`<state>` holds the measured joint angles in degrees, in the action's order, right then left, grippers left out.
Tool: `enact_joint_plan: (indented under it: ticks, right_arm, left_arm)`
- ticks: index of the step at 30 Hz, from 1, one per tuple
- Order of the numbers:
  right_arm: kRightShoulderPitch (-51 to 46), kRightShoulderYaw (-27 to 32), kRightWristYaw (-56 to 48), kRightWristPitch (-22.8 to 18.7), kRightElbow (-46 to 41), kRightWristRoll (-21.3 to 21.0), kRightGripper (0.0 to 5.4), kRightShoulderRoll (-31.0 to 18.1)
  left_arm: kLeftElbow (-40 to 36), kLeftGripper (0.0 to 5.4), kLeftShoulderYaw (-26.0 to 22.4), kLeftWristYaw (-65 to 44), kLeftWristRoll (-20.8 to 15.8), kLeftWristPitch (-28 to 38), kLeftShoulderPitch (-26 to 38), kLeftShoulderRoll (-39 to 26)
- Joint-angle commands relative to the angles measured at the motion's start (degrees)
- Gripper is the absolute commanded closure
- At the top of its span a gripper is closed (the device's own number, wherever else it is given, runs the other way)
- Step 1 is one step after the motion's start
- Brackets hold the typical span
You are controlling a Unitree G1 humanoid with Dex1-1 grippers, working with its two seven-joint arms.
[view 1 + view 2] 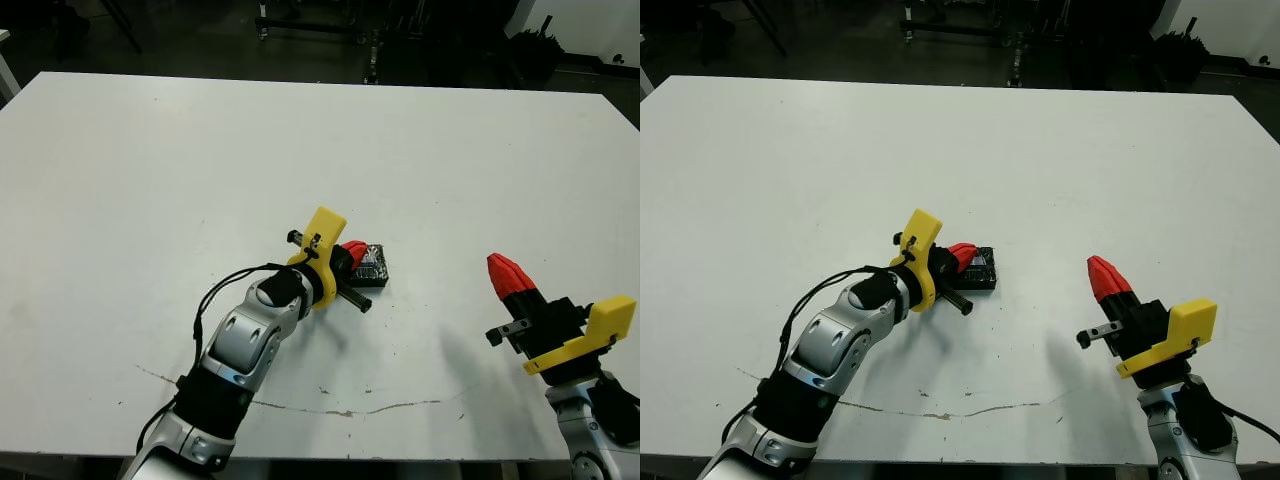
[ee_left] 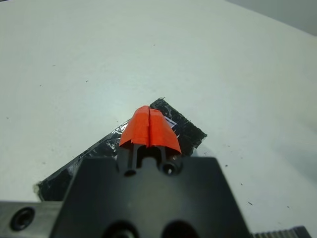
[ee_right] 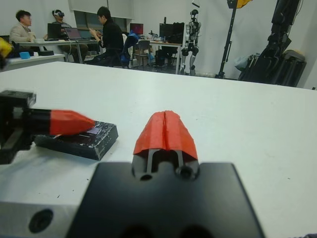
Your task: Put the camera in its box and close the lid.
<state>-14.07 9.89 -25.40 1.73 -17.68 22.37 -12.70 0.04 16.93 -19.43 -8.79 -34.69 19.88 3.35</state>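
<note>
The box (image 3: 74, 145) lies on the white table (image 1: 150, 180) near its middle, with the glossy mottled lid (image 1: 373, 262) flat on top of it. My left gripper (image 1: 352, 252) is shut, and its red tips sit right over the far edge of the lid (image 2: 185, 130); I cannot tell whether they touch it. The right wrist view shows that gripper (image 3: 69, 122) from the side, low over the lid. My right gripper (image 1: 505, 272) is shut and empty, raised above the table well to the right of the box. The camera is out of view.
A thin crack line (image 1: 340, 408) runs across the table near its front edge. Beyond the far edge, people (image 3: 106, 34) sit at desks among stands and equipment (image 3: 277, 44). Bare table lies between the box and my right gripper.
</note>
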Motion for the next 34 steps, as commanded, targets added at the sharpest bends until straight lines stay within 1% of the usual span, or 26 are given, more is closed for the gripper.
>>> enact_joint_plan:
  ticks: [1,4,6,10,12,14,17,18,19,23,29,34]
  right_arm:
    - [0.1,0.2,-0.3,0.7,0.4,0.1,5.40,-0.2]
    - [0.2,0.1,0.0,1.1,0.4,-0.3,5.40,0.0]
    - [0.2,0.1,0.7,0.7,0.0,-0.3,5.40,0.2]
    - [0.7,0.2,2.2,-1.1,-0.7,1.1,5.40,0.9]
    - [1.2,0.2,3.1,-0.7,-0.8,1.0,5.40,1.6]
    - [1.6,0.2,4.9,-1.8,-1.5,1.1,5.40,2.2]
    - [2.1,0.3,8.4,-4.6,-3.6,1.1,5.40,2.8]
    - [2.4,0.3,9.3,-4.9,-4.0,1.1,5.40,3.2]
    - [2.7,0.3,10.2,-5.2,-4.3,0.9,5.40,3.6]
    - [3.8,-0.2,12.0,-3.6,-3.9,-1.0,5.40,4.6]
    - [4.5,-0.9,12.9,-2.4,-3.3,-3.2,5.40,5.7]
    - [4.7,-1.0,13.4,-1.6,-3.0,-4.0,5.40,6.6]
  left_arm:
    - [-4.4,5.38,-1.4,-1.3,-0.5,2.1,-3.5,-2.9]
    - [-9.7,5.38,-4.1,-2.0,-1.1,8.4,-4.7,-4.5]
    - [-11.7,5.38,-6.3,-2.2,-1.9,12.6,-5.2,-5.0]
    - [-11.5,5.38,-11.4,-3.5,-3.2,24.8,-5.8,-6.7]
    - [-11.0,5.38,-13.3,-3.1,-2.0,30.6,-6.4,-7.8]
    - [-11.4,5.38,-15.0,-1.8,-1.1,33.4,-7.2,-8.6]
    - [-12.4,5.38,-17.5,-0.1,-1.9,34.8,-9.2,-8.8]
    - [-12.2,5.38,-18.2,0.6,-1.6,36.1,-10.0,-8.8]
    - [-11.6,5.38,-18.6,1.2,-1.2,37.7,-10.7,-8.7]
    - [-7.3,5.38,-20.0,4.4,1.4,46.0,-13.4,-7.4]
    - [-5.9,5.38,-19.5,11.2,2.8,46.2,-18.4,-3.0]
    - [-4.3,5.38,-18.4,13.1,3.7,46.8,-19.5,-1.8]
